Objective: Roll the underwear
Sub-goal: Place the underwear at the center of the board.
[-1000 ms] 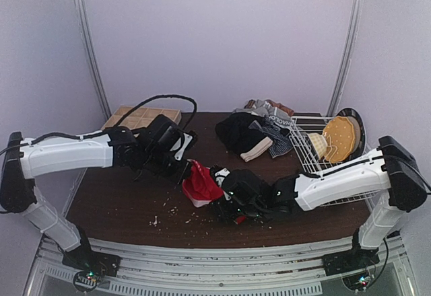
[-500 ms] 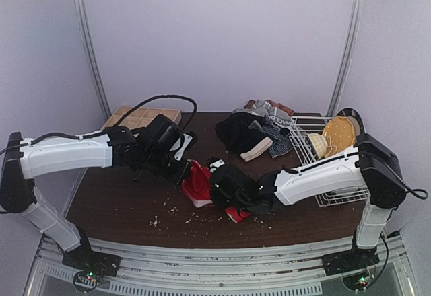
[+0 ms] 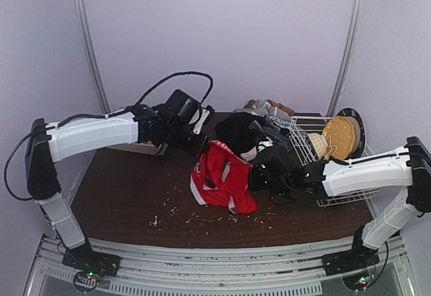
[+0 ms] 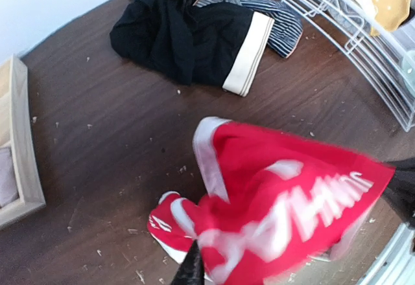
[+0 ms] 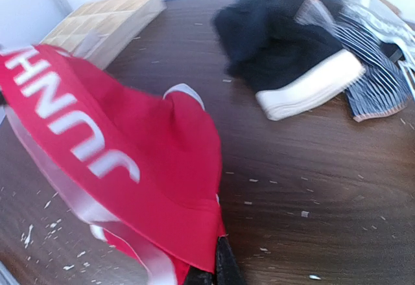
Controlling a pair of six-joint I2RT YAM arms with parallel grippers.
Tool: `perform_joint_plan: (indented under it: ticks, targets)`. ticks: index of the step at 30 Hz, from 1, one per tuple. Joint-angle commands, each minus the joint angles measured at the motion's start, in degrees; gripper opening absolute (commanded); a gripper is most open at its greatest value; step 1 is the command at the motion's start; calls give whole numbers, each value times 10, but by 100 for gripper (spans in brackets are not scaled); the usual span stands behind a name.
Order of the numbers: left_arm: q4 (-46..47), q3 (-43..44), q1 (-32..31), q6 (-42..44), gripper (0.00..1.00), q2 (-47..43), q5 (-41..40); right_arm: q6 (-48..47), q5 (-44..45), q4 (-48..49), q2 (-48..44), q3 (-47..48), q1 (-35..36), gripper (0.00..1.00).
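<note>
The red underwear [image 3: 222,178] with a pale waistband hangs spread above the table, held at two corners. My left gripper [image 3: 201,146] is shut on its upper left corner; one dark fingertip [image 4: 191,269] shows against the cloth [image 4: 285,201]. On the lower right corner my right gripper [image 3: 257,176] is shut, its fingertips [image 5: 220,269] pinching the red hem [image 5: 130,149]. A heap of other underwear, black [image 3: 239,131] and grey-striped [image 3: 277,138], lies at the back of the table.
A white wire rack [image 3: 316,158] holding a yellow plate [image 3: 340,136] stands at the right. The wooden grid tray [image 5: 104,22] sits at the back left, mostly behind my left arm. Pale crumbs [image 3: 176,210] dot the dark tabletop.
The right gripper shut on the red underwear. Both arms rose and drew apart, lifting it off the table and spreading it between them.
</note>
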Motion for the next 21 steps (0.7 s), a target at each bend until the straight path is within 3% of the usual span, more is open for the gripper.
perform_joint_plan:
  ticks: [1,4,5,14,21]
  targets:
    - [43,22,4,-11,47,48,10,72,4,-32,-17,-63,-40,0]
    - [85,-17,3,-45,94,41,20,82,-10,-25,-18,-83,-57,0]
    - [96,-30,3,-56,97,38,23,82,-13,-22,-19,-86,-60,0]
    - [140,-156,-8,-180,98,-8,-14,80,-33,-13,-25,-85,-66,0]
    - [73,-73,-9,-193,80,80,-13,80,-48,-14,-25,-85,-66,0]
